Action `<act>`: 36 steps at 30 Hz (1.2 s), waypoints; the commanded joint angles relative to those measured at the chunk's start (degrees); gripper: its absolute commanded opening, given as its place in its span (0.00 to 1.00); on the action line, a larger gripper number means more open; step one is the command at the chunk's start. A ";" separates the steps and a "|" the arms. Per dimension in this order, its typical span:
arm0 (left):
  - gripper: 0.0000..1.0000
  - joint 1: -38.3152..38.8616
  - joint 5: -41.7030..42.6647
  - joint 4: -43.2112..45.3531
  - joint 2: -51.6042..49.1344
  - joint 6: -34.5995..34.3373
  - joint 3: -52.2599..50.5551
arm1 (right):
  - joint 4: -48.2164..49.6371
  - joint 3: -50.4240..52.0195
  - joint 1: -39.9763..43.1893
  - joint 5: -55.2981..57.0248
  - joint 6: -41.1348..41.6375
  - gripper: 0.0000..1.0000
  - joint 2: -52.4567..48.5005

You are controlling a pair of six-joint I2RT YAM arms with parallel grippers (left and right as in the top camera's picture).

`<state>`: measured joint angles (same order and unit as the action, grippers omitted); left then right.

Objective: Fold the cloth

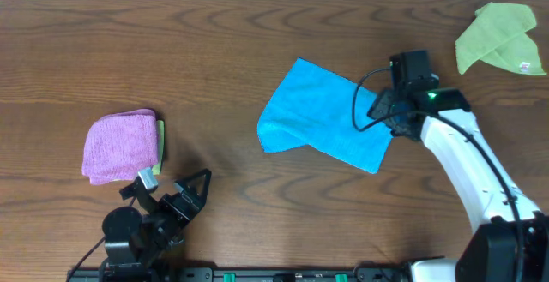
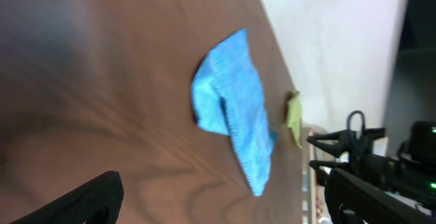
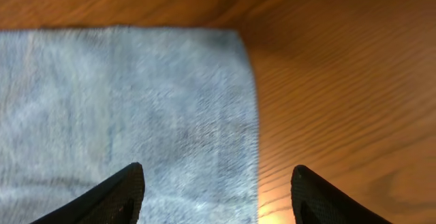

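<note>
The cloth (image 1: 326,123) lies rumpled, well right of the pink cloth (image 1: 120,145). Expect it to be light, limp and fuzzy, so pinch it at a corner. The right gripper (image 3: 218,173) is spread and empty over its edge. The left gripper (image 1: 196,186) is spread near the pink cloth.

The cloth (image 2: 231,108) lies rumpled on the table (image 2: 102,81), a lime-green cloth (image 2: 294,115) beyond it.

Three cloths (image 1: 330,115) (image 1: 120,145) (image 1: 500,38), maybe a fourth (image 1: 160,139); two grippers (image 1: 196,189) (image 3: 218,197).
</note>
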<state>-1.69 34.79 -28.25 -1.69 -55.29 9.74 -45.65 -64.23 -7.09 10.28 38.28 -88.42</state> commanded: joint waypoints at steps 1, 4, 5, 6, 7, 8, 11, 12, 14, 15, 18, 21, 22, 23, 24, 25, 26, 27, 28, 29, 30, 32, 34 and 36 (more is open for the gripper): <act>0.96 0.28 2.29 2.27 -3.45 0.15 -0.66 | 0.22 -1.22 2.56 4.20 -2.23 0.67 0.85; 0.96 0.28 4.15 4.85 -9.51 0.00 -0.57 | 2.62 -1.18 4.00 4.72 -5.84 0.64 0.04; 0.96 0.28 5.35 6.86 -12.94 0.02 -0.44 | 3.76 -1.18 4.57 4.72 -7.23 0.64 -0.52; 0.96 0.28 6.05 8.66 -15.89 0.07 -0.20 | 4.55 -1.18 4.96 4.72 -7.96 0.64 -1.18; 0.96 0.28 6.49 10.08 -18.88 0.28 0.31 | 5.03 -1.18 5.22 4.72 -8.15 0.64 -1.81; 0.96 0.28 6.86 11.37 -22.05 1.29 1.18 | 5.25 -1.18 5.44 4.70 -8.15 0.64 -2.60; 0.96 0.31 7.30 12.44 -32.20 6.19 5.95 | 5.35 -1.18 5.95 4.26 -8.15 0.64 -5.46; 0.96 0.37 7.41 12.46 -36.04 8.07 8.33 | 5.40 -1.18 5.95 4.24 -8.15 0.64 -6.73; 0.96 0.79 7.96 12.44 -43.47 11.80 13.40 | 6.01 -1.18 5.95 3.58 -8.15 0.64 -9.38; 0.96 1.01 8.41 12.44 -46.05 13.05 15.28 | 6.36 -1.18 5.95 3.13 -8.15 0.63 -10.40; 0.96 2.38 11.30 12.24 -57.77 16.79 23.43 | 7.78 -1.18 5.95 1.90 -8.15 0.63 -13.46; 0.96 3.85 14.73 12.26 -64.39 18.58 27.82 | 9.05 -1.18 5.95 1.88 -8.15 0.62 -14.49; 0.96 4.50 15.80 12.28 -66.25 19.04 29.00 | 9.49 -1.18 5.95 1.88 -8.17 0.61 -14.69; 0.96 5.22 16.37 12.31 -67.93 19.61 30.05 | 9.86 -1.18 5.95 1.88 -8.15 0.61 -14.88; 0.96 5.92 16.57 12.28 -69.11 19.74 30.73 | 10.16 -1.18 5.95 1.86 -8.15 0.61 -15.04; 0.96 7.06 16.61 12.57 -70.51 19.82 31.45 | 10.64 -1.18 5.95 1.86 -8.15 0.61 -15.43; 0.96 7.87 16.74 13.11 -71.23 19.80 31.71 | 10.88 -1.18 5.97 1.86 -8.15 0.60 -15.69; 0.96 8.68 17.05 14.01 -71.76 19.78 31.74 | 11.21 -1.18 5.97 1.88 -8.17 0.60 -16.06; 0.96 9.64 17.40 15.04 -72.17 19.80 31.74 | 11.54 -1.18 5.99 1.88 -8.15 0.59 -16.52; 0.96 10.56 17.38 15.72 -72.39 19.78 31.74 | 11.78 -1.18 6.01 1.75 -8.15 0.59 -16.87; 0.96 11.41 17.35 16.55 -72.46 19.82 31.74 | 12.15 -1.18 6.01 1.70 -8.15 0.58 -17.35; 0.96 12.92 17.38 18.67 -72.46 19.76 31.74 | 13.05 -1.18 6.01 1.64 -8.15 0.57 -18.16; 0.96 13.64 17.33 20.22 -72.46 19.74 31.74 | 13.92 -1.18 6.08 1.66 -8.15 0.56 -18.78; 0.96 13.84 17.33 20.96 -72.46 19.74 31.74 | 14.69 -1.18 6.08 1.66 -8.15 0.56 -19.34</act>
<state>11.81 51.16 -7.79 -74.11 -36.99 40.05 -31.44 -64.75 -1.43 11.88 30.72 -106.85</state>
